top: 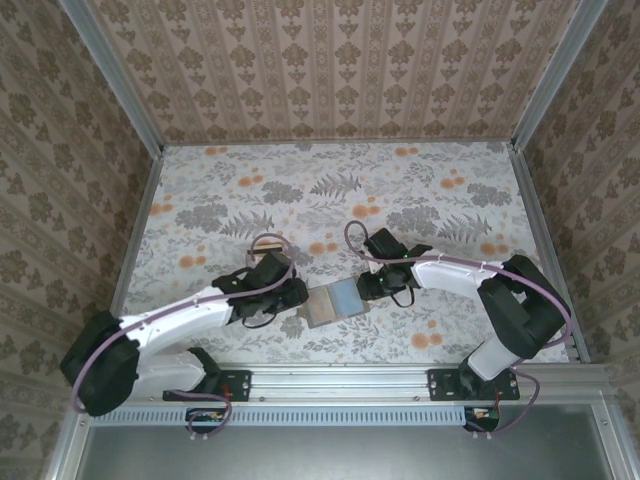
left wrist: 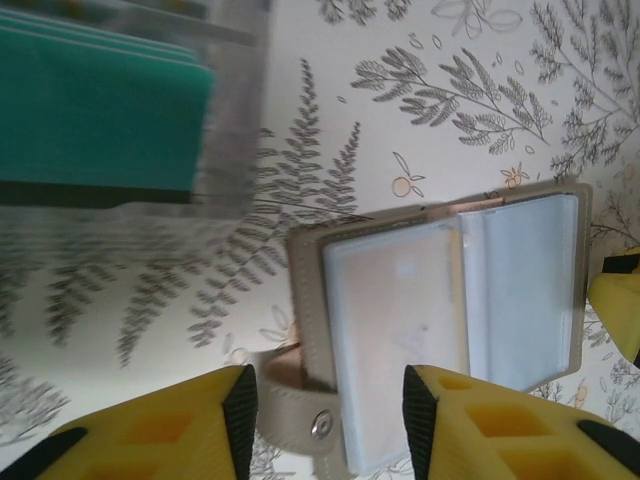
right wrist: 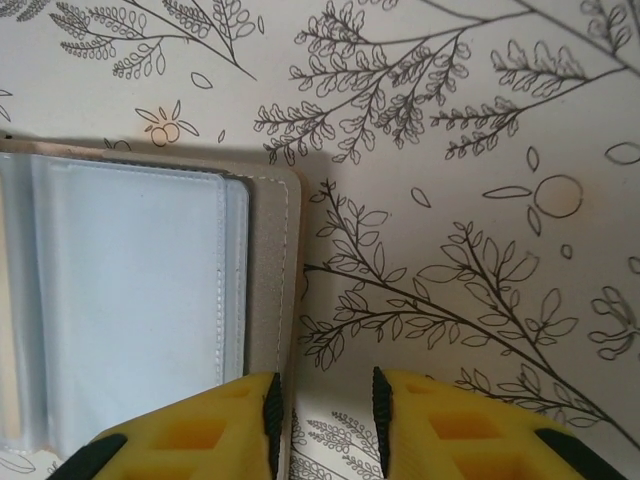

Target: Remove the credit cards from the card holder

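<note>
Currently the card holder (top: 335, 301) lies open between both arms, long axis running left to right. The left gripper (left wrist: 328, 420), half-open, straddles the left panel (tan credit card (left wrist: 456, 300) nearest it). The right gripper (right wrist: 325, 425), jaws narrow, sits at the right edge.

Card holder (right wrist: 130, 290) cut off left; tray (left wrist: 235, 110) blurred.

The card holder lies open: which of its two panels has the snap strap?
The panel between the left gripper's fingers: a strap with a metal snap juts from its outer edge. The other panel has only a plain stitched edge.
</note>
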`<action>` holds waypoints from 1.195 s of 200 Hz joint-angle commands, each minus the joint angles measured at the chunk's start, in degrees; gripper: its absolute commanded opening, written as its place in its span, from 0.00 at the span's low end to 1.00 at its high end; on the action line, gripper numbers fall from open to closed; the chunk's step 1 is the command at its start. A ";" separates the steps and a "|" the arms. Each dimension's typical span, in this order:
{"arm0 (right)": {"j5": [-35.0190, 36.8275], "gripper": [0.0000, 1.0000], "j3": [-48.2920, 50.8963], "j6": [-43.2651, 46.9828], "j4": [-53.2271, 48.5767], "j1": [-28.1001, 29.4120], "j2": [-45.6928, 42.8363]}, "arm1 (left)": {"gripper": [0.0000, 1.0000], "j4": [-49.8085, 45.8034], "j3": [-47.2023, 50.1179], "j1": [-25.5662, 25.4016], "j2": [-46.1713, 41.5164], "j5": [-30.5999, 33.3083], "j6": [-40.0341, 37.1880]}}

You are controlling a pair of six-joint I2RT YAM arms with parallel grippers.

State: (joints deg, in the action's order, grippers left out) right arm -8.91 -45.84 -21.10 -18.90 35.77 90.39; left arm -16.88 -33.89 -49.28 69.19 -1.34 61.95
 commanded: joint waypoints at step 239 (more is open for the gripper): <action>-3.93 0.22 5.23 -9.06 7.03 3.52 1.39 | 0.33 6.10 -8.98 -2.27 17.64 -10.42 -8.14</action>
State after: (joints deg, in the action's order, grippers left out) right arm -10.76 -42.59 -28.97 -10.94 37.91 90.83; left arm -11.77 -41.23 -50.85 85.97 -9.87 56.47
